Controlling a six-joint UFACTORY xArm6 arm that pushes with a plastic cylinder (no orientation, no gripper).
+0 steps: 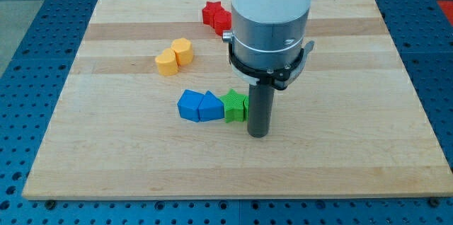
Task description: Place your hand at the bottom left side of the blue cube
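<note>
So my tip is down on the wooden board, touching the green block at its 4 o'clock. Two blue blocks sit in a row at the green one's 9 o'clock: the blue cube on the far end, then a pointier blue block. Two yellow blocks are at about 11 o'clock from those, and the red blocks are up at 12, near the board's top edge.

green block: right side hidden by rod | red block: partly hidden
</note>
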